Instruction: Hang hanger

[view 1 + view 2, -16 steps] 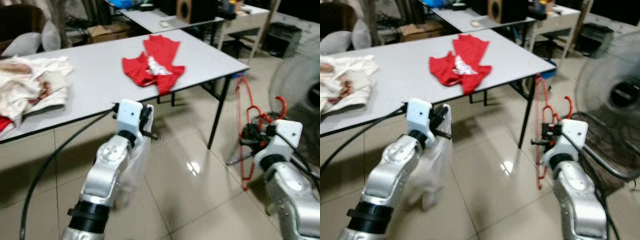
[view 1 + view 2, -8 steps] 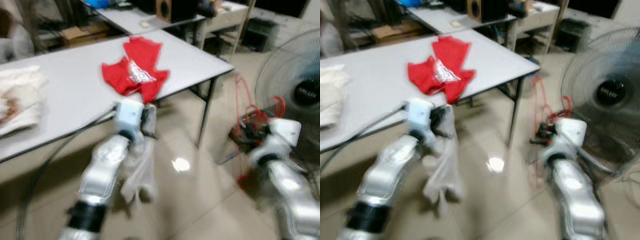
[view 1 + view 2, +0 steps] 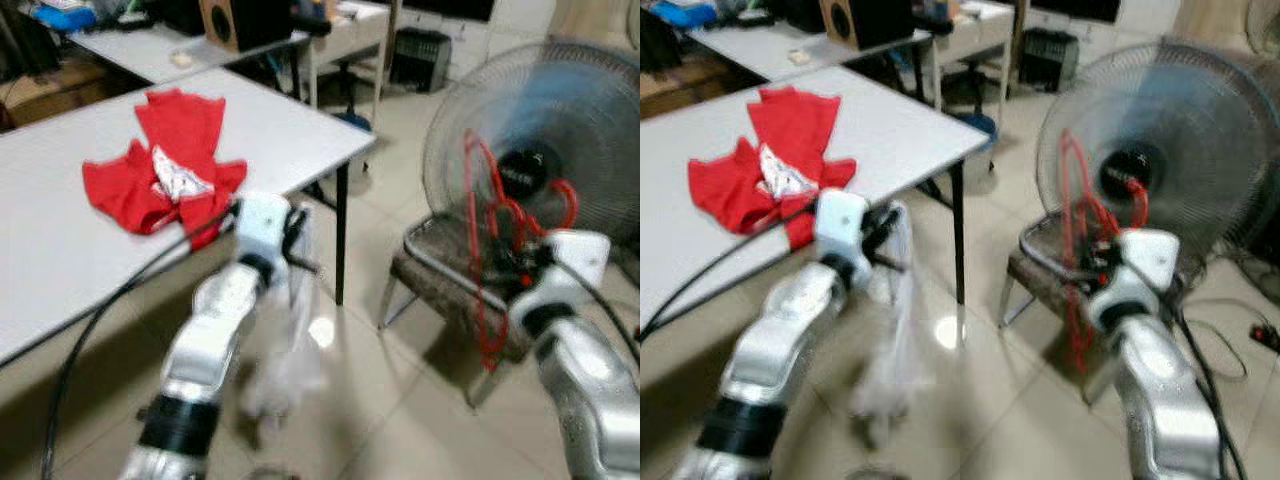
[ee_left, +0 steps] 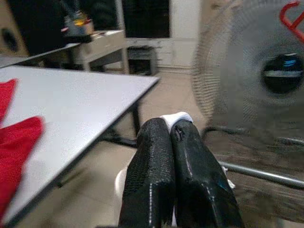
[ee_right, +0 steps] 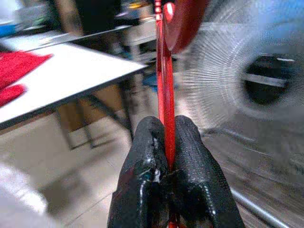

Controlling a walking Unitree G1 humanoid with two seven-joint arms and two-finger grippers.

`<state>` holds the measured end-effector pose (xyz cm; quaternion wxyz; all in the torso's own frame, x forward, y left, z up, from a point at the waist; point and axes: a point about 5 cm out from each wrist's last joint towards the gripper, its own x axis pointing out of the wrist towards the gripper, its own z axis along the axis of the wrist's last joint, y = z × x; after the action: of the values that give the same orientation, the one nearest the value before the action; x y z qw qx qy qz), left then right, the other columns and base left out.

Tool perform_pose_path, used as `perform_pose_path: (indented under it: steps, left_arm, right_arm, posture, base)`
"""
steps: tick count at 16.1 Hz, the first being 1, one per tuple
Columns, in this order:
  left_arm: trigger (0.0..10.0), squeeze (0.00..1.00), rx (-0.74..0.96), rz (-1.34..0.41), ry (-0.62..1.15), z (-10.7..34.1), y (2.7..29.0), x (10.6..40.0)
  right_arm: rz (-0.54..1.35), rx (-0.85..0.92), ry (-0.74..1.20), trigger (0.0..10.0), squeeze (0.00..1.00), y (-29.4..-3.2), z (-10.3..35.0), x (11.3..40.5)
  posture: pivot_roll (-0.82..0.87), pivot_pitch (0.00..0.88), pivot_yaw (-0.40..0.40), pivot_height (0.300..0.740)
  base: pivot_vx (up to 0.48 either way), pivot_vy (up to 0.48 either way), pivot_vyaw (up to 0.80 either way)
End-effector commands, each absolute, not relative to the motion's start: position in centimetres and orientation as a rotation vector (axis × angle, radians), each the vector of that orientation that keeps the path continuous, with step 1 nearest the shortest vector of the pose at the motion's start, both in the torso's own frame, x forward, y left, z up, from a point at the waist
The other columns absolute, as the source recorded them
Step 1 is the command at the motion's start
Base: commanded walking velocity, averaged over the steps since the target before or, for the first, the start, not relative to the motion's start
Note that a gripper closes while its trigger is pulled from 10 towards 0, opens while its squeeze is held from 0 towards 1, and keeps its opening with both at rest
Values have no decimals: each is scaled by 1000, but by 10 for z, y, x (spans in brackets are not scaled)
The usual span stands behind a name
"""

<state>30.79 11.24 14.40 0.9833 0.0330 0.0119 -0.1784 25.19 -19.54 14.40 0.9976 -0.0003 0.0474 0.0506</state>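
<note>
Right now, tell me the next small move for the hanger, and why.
Probably keep turning to look for a rail. The right gripper is shut on the red hanger, with a fan and a table ahead, and nothing to hang it on.

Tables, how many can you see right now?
3. The nearest white table holds the red garment. A second table stands behind it, and a third with drawers is beyond that. Others may be hidden.
</note>
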Motion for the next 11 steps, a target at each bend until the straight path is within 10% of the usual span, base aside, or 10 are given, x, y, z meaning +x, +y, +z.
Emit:
perform_pose_path:
  steps: [1, 11]
  left_arm:
    - [10000, 0, 60, -358, -4, 151, 110, 310]
    - [10000, 0, 42, -357, -71, 174, 110, 318]
  right_arm:
    - [103, -47, 76, 10000, 0, -198, 149, 253]
    - [229, -69, 21, 10000, 0, -191, 159, 251]
  posture:
    - [26, 0, 23, 740]
    - [24, 0, 22, 740]
  base:
    - [356, 0, 0]
    - [359, 0, 800]
